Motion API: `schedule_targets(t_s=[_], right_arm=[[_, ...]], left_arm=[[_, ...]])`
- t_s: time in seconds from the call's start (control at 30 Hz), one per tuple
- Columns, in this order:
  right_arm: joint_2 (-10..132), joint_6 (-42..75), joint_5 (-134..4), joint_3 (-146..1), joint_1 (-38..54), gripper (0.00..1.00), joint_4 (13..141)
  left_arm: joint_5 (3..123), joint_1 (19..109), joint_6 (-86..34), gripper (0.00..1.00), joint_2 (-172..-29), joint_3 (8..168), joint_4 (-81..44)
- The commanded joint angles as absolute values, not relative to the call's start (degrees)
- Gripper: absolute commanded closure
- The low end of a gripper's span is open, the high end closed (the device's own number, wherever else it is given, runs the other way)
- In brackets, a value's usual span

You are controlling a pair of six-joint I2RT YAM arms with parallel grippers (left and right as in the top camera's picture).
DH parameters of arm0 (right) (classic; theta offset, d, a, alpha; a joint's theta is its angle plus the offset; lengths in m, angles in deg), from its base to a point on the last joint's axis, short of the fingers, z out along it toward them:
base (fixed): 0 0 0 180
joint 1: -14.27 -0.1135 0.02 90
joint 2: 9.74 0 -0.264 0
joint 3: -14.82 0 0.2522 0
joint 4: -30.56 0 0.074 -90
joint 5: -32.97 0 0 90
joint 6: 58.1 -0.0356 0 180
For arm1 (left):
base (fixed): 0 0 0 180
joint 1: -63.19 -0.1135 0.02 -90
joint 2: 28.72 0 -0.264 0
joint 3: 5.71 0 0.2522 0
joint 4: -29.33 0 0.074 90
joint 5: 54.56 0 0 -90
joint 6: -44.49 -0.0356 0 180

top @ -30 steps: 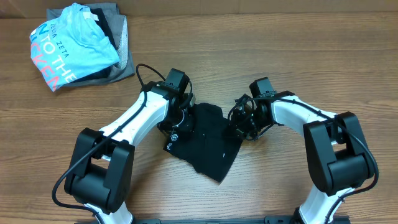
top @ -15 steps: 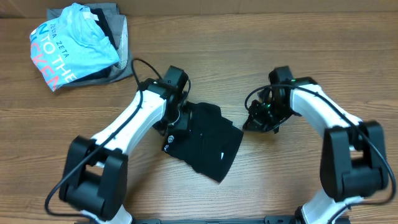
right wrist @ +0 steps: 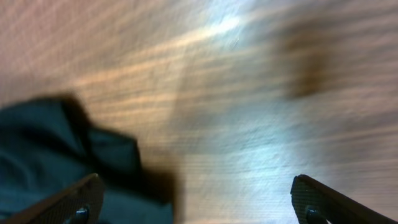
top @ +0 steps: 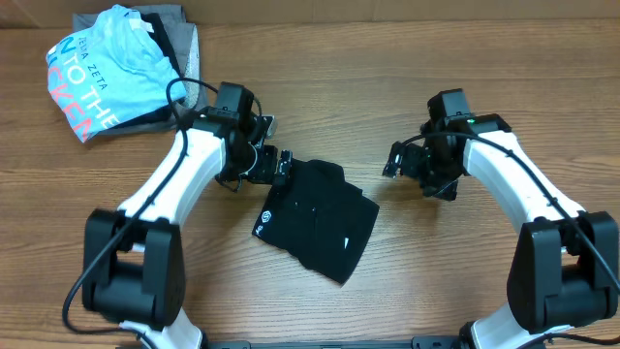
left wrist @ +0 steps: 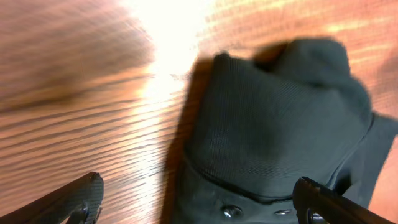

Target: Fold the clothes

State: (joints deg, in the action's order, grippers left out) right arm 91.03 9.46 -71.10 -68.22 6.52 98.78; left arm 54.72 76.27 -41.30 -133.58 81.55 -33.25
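The clothes are a black T-shirt lying in a small folded bundle mid-table, a small white logo at its left edge. My left gripper hovers open just off the bundle's upper left corner, holding nothing. In the left wrist view the black fabric lies between and ahead of the spread left gripper. To the right of the bundle my right gripper is open and apart from it. The right wrist view is blurred: the right gripper stands wide over bare wood, with the shirt's edge at lower left.
A pile of other garments sits at the far left corner: a light blue tee with lettering on top of grey folded pieces. The wooden table surrounds the bundle.
Both grippers have opened and let go of the black shirt. The left one drew back up and left, the right one pulled away to the right. The bundle stays put.
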Motion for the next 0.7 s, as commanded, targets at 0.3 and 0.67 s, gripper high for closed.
schedule_targets(t_s=[0.3,0.67], right_arm=[[90.6,9.2,-69.1,-69.1,19.1,0.0,97.8],[90.6,9.2,-69.1,-69.1,21.4,0.0,97.1]], left_arm=[[74.4,76.4,-55.5,0.0,-145.8,82.1,-35.7],[73.8,76.7,-55.1,0.59,-146.5,82.1,-36.1]])
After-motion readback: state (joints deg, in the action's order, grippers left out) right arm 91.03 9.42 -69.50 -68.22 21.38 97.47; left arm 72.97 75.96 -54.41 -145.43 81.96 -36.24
